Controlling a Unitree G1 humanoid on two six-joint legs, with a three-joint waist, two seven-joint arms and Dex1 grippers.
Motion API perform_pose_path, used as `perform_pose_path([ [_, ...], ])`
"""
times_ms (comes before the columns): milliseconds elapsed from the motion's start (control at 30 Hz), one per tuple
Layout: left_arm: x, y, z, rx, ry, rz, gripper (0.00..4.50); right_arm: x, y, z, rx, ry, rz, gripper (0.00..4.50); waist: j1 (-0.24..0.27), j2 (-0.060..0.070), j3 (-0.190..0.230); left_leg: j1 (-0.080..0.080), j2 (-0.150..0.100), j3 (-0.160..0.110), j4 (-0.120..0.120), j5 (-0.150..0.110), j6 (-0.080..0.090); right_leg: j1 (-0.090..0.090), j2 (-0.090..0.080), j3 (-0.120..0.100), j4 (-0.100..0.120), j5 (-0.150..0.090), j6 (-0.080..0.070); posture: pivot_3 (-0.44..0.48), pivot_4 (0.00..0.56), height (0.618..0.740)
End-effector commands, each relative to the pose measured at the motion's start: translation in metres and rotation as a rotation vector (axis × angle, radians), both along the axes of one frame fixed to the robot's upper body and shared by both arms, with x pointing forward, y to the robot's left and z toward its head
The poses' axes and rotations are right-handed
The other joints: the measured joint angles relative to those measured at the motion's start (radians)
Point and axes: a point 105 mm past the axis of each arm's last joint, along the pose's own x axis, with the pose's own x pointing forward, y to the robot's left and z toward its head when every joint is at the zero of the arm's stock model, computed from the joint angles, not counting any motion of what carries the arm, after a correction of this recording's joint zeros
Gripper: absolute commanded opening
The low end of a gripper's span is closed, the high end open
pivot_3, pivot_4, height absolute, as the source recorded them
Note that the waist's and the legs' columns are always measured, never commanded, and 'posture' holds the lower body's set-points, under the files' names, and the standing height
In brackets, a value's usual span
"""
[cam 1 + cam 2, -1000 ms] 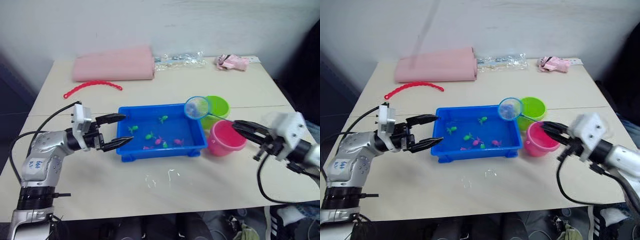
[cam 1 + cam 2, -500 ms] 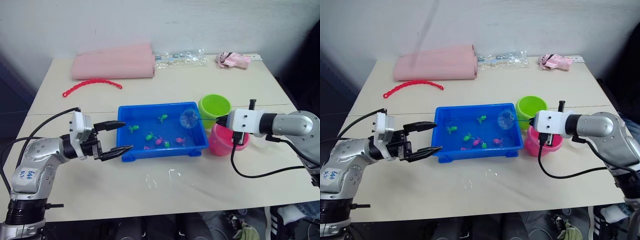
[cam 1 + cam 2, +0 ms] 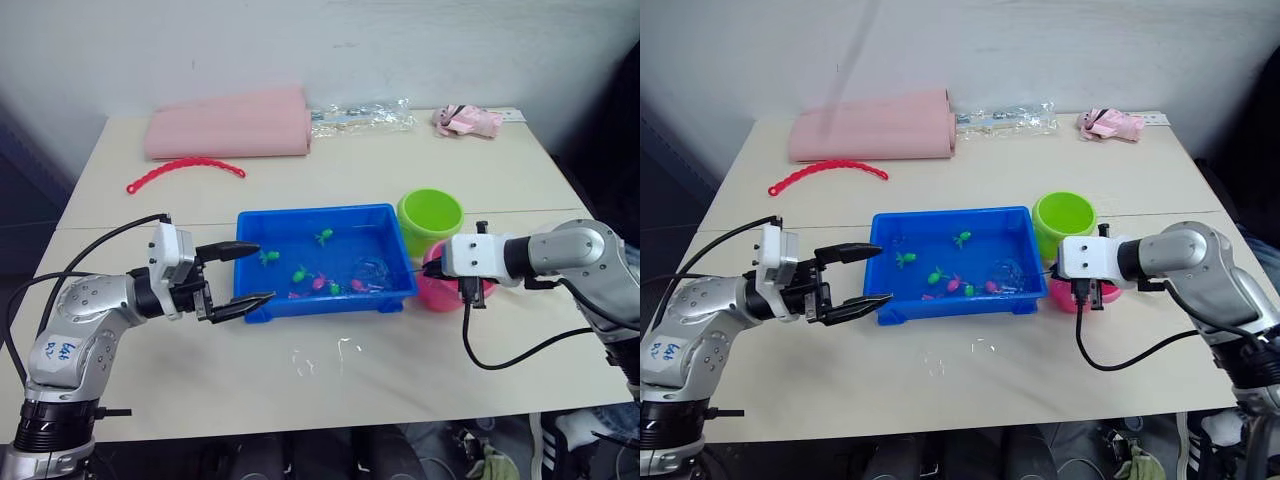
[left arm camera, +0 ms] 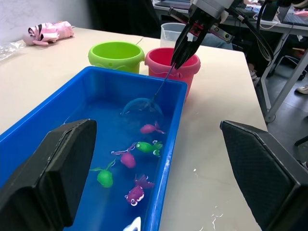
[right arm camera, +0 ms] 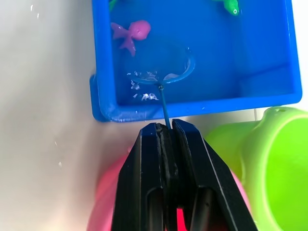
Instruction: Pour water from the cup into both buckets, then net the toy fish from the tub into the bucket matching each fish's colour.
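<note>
Beige table (image 3: 400, 380) — netting in the tub (image 3: 250, 225)
Right pincer (image 5: 164, 126) grips the net (image 5: 166, 72) — hoop dipped among fish; left pincer (image 3: 255, 274) gapes wide.

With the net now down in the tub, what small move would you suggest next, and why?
Probably sweep the net sideways under the nearest pink fish, then lift. The right gripper is shut on its handle, the hoop sits empty in the tub, and that fish lies just beside the rim.
</note>
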Motion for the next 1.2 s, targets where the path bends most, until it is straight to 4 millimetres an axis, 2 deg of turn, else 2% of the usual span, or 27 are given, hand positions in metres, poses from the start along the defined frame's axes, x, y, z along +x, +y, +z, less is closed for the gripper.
perform_pose_path([
  [33, -0.005, -0.005, 0.007, -0.003, -0.036, -0.019, 4.47, -0.002, 0.002, 0.008, 0.086, 0.035, -0.045, 0.0, 0.0, 0.0, 0.0, 0.0, 0.0, 0.0, 0.0, 0.0, 0.0, 0.0, 0.0, 0.0, 0.0, 0.0, 0.0, 0.0, 0.15, 0.74],
  [133, -0.003, -0.005, 0.007, -0.004, -0.039, -0.016, 4.47, -0.001, 0.006, 0.008, 0.213, 0.101, -0.108, 0.0, 0.0, 0.0, 0.0, 0.0, 0.0, 0.0, 0.0, 0.0, 0.0, 0.0, 0.0, 0.0, 0.0, 0.0, 0.0, 0.0, 0.15, 0.74],
  [400, -0.002, -0.002, 0.008, -0.004, -0.04, -0.009, 4.47, -0.007, 0.001, 0.003, 0.329, 0.199, -0.186, 0.0, 0.001, 0.0, 0.0, 0.0, 0.0, 0.0, 0.0, 0.0, 0.0, 0.0, 0.0, 0.0, 0.0, 0.0, 0.0, 0.0, 0.15, 0.74],
  [667, 0.001, -0.002, 0.007, -0.007, -0.039, -0.014, 4.47, -0.01, -0.007, 0.007, 0.423, 0.247, -0.231, 0.0, 0.001, 0.0, 0.0, 0.0, 0.0, 0.0, 0.0, 0.0, 0.0, 0.0, 0.0, 0.0, 0.0, 0.0, 0.0, 0.0, 0.15, 0.74],
  [833, 0.001, -0.003, 0.006, -0.007, -0.037, -0.02, 4.47, -0.007, -0.013, 0.008, 0.282, 0.123, -0.148, 0.0, 0.0, 0.0, 0.0, 0.0, 0.0, 0.0, -0.001, 0.0, 0.0, 0.0, 0.0, 0.0, 0.0, 0.0, 0.0, 0.0, 0.15, 0.74],
  [900, 0.001, -0.003, 0.006, -0.008, -0.037, -0.021, 4.47, -0.006, -0.008, 0.01, 0.304, 0.125, -0.134, 0.0, 0.0, 0.0, 0.0, 0.0, 0.0, 0.001, -0.001, 0.0, 0.0, -0.001, 0.0, 0.0, 0.0, 0.0, 0.0, 0.0, 0.15, 0.74],
  [1067, 0.0, -0.003, 0.005, -0.008, -0.037, -0.019, 4.47, 0.0, -0.002, 0.003, 0.122, 0.021, -0.036, 0.0, -0.001, 0.0, 0.0, 0.0, 0.0, 0.002, -0.001, 0.0, 0.0, -0.001, 0.0, 0.001, 0.0, 0.0, 0.0, 0.0, 0.15, 0.74],
  [1200, -0.001, -0.002, 0.004, -0.003, -0.035, -0.014, 4.47, 0.001, 0.007, 0.001, 0.087, 0.03, 0.02, 0.0, -0.002, 0.0, 0.0, 0.0, 0.0, 0.002, -0.001, 0.0, 0.0, -0.002, 0.0, 0.002, 0.001, 0.0, 0.0, 0.0, 0.15, 0.74],
])
